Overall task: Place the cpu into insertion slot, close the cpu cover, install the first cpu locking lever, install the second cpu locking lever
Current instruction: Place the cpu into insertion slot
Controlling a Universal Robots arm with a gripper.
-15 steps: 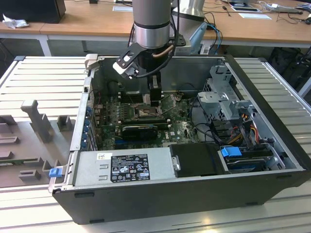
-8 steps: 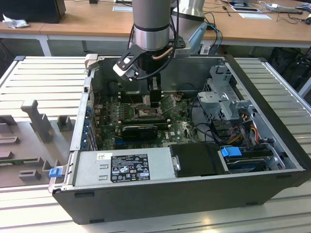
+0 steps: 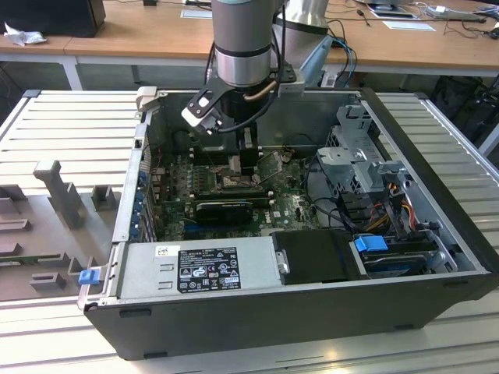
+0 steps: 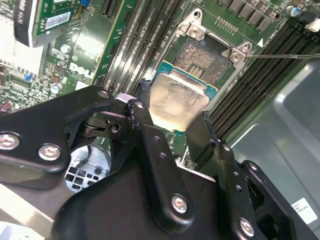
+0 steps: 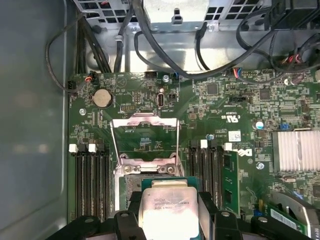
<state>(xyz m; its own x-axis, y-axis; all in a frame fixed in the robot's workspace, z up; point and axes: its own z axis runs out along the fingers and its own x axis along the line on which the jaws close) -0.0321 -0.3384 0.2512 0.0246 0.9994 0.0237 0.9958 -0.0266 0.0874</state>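
Observation:
My gripper (image 4: pixel 172 112) is shut on the cpu (image 4: pixel 177 100), a flat square chip with a pale silvery face, gripped by two opposite edges between black fingers (image 4: pixel 145 107). The chip hangs just above the green board, beside the insertion slot (image 4: pixel 202 55), whose dark centre lies bare inside its metal rim. In the first wrist view the cpu (image 5: pixel 167 207) sits in the gripper (image 5: pixel 169 210), and the cpu cover (image 5: pixel 145 120) stands swung open beyond the insertion slot (image 5: pixel 150 170). A thin locking lever (image 4: pixel 280 56) sticks out sideways. In the exterior view the gripper (image 3: pixel 238 167) reaches down inside the computer case.
Long black memory slots (image 5: pixel 90 180) flank the socket on both sides. A black card (image 3: pixel 222 209), a grey power supply (image 3: pixel 199 269) and a metal drive cage (image 3: pixel 359 156) surround the board. Black cables (image 5: pixel 150 45) run along the case wall, and a finned heatsink (image 5: pixel 297 150) sits nearby.

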